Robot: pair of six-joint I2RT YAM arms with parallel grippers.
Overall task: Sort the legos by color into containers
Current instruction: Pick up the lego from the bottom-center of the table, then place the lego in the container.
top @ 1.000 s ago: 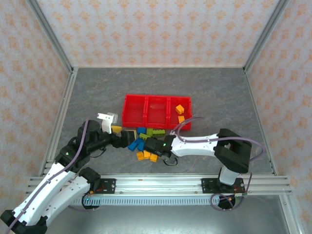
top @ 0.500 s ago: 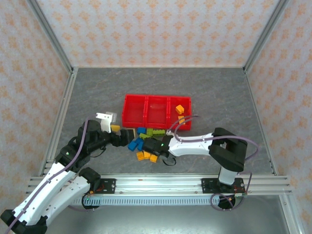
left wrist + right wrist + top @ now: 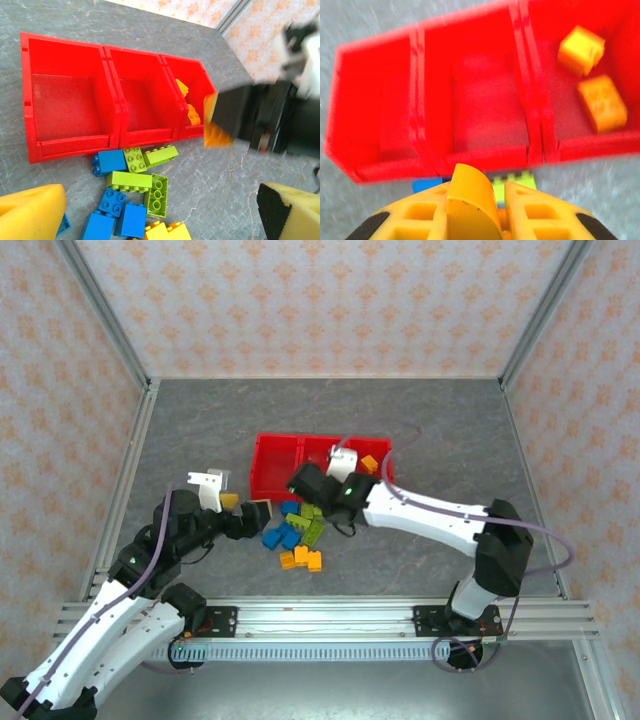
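The red tray has three containers in a row. Two orange-yellow legos lie in the right one; the left and middle ones hold nothing. Blue, lime green and yellow legos lie heaped on the table in front of the tray, also seen in the left wrist view. My right gripper hovers over the tray's front wall, shut on an orange-yellow lego. My left gripper stands open left of the heap, its fingers wide apart above the bricks.
The grey table is fenced by metal posts and patterned walls. The right arm reaches across the table right of the heap. In the left wrist view the right gripper hangs just right of the tray's right container.
My right gripper has shut on an orange-yellow lego at the heap, lifted it and swung back toward the tray's front wall. My left arm has barely moved and stays open.
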